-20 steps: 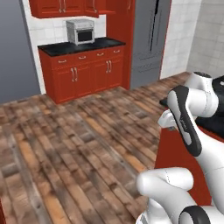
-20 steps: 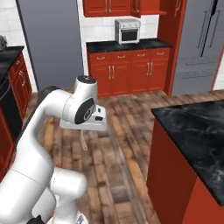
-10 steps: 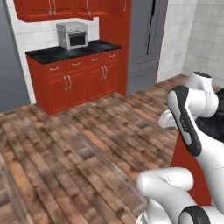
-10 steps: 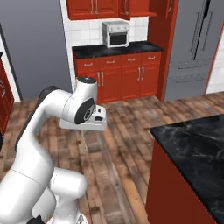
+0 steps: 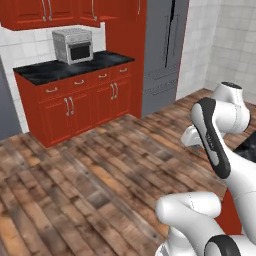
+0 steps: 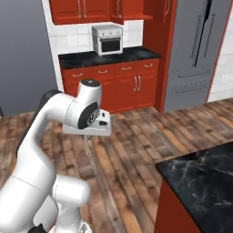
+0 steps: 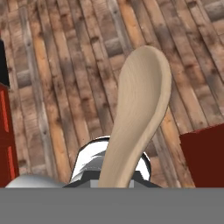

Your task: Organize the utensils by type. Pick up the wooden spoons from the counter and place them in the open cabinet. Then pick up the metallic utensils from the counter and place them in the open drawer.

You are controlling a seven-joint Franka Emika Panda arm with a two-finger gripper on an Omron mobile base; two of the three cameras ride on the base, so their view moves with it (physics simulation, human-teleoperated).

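Note:
My gripper (image 6: 88, 136) is shut on a wooden spoon (image 7: 142, 100), held over the plank floor away from any counter. In the hand view the spoon's pale rounded bowl rises from between my fingers. From the right base view the spoon (image 6: 88, 146) hangs as a thin sliver below the hand. A corner of the counter (image 6: 200, 177), black veined stone over a red front, lies at the lower right. High on the far wall, one red cabinet (image 6: 136, 9) beside the fridge looks open, its door ajar. The metallic utensils and the open drawer are out of view.
On the far wall a second black counter (image 5: 75, 67) over red doors carries a silver toaster oven (image 6: 107, 39). A tall grey fridge (image 6: 193, 50) stands to its right. Wide wooden floor (image 5: 90, 175) stretches between me and that wall.
The whole picture has slid left and the far cabinets have come closer: the base is driving. The arm's pose over the base is unchanged and the spoon stays gripped.

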